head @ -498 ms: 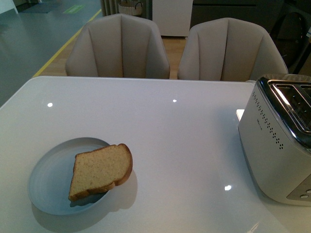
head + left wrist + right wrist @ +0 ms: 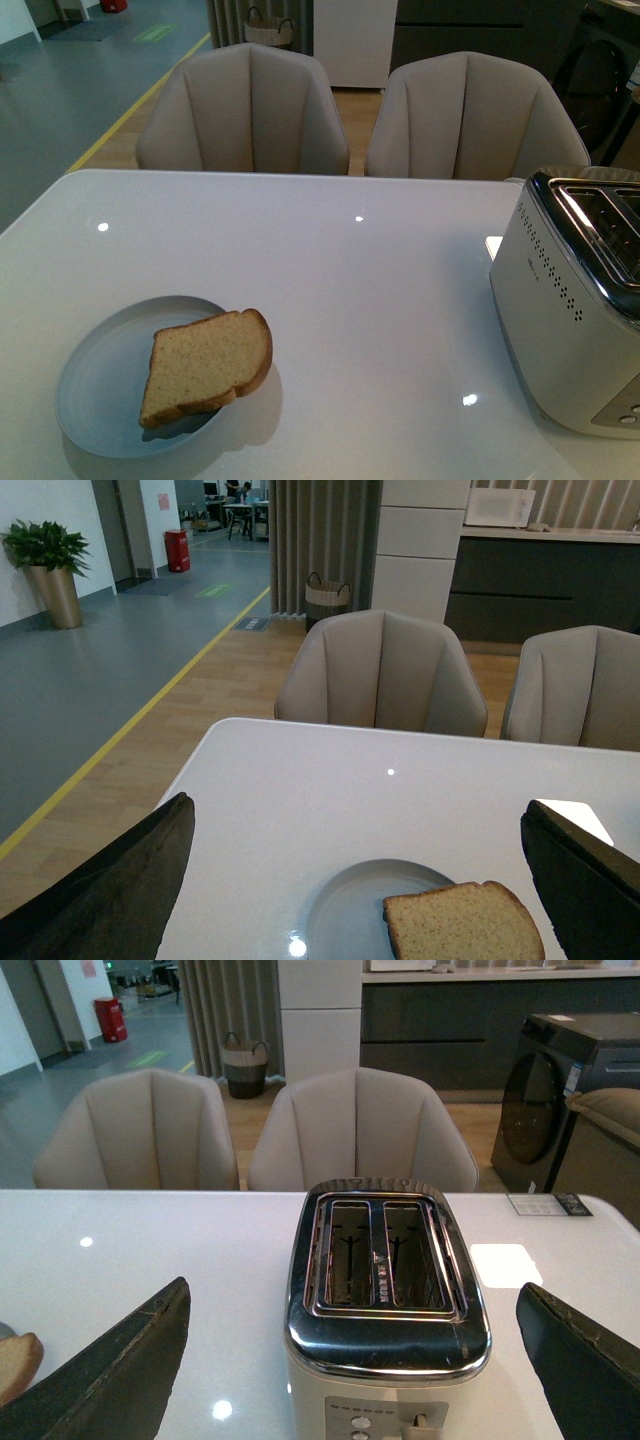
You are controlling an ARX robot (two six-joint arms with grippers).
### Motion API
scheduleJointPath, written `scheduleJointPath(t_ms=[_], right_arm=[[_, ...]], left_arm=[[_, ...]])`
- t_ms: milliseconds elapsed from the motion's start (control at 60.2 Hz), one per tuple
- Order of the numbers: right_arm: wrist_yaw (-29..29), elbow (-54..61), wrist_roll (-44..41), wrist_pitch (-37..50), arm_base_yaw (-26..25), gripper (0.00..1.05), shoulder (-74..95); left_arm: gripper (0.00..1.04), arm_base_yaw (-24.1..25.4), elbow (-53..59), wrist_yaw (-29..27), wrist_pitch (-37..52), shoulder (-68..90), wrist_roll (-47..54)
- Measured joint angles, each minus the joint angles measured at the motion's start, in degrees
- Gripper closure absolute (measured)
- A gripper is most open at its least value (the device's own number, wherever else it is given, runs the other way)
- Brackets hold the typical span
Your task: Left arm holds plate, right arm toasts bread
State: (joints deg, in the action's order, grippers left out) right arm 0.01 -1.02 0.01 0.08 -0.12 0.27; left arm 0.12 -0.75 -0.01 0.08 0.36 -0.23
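We see a big white table (image 2: 350, 300) with shiny light spots on it. Its near edge is cut off in the front view. Two pale chairs (image 2: 250, 110) stand side by side behind it, and only their backs show.

The toaster (image 2: 560, 320) sits on the right side of the table. The front view cuts off its right part. The right wrist view shows its whole shiny top and its two slots.

The plate (image 2: 100, 380) sits on the near left of the table, well apart from the toaster. The left wrist view cuts off its near part.

The bread (image 2: 205, 365) lies on the right part of the plate. Its round top sticks out past the rim, on the toaster's side. In the right wrist view only a tiny corner of it peeks in at the edge.

We cannot see either arm in the front view. Each wrist view shows only parts of two dark fingers (image 2: 120, 890).

The left gripper (image 2: 355, 810) points at the plate. Its fingers are spread wide and hold nothing.

The right gripper (image 2: 352, 1290) points at the toaster. Its fingers (image 2: 110, 1370) are spread wide too, and it holds nothing.
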Motion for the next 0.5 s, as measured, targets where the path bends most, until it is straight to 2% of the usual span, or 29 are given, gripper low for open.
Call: scheduleJointPath(t_ms=[399,432,498], right_arm=[[0.0,0.0,0.0,0.0,0.0,0.09,0.0],[0.0,0.0,0.0,0.0,0.0,0.09,0.0],[0.0,0.0,0.0,0.0,0.0,0.09,0.0]], left_arm=[[0.07,0.0,0.0,0.0,0.0,0.0,0.0],[0.07,-0.7,-0.7,-2.4,-2.4,0.9,-0.8],[0.07,-4.0,-4.8,-9.9,-13.2,7.4,-3.6]])
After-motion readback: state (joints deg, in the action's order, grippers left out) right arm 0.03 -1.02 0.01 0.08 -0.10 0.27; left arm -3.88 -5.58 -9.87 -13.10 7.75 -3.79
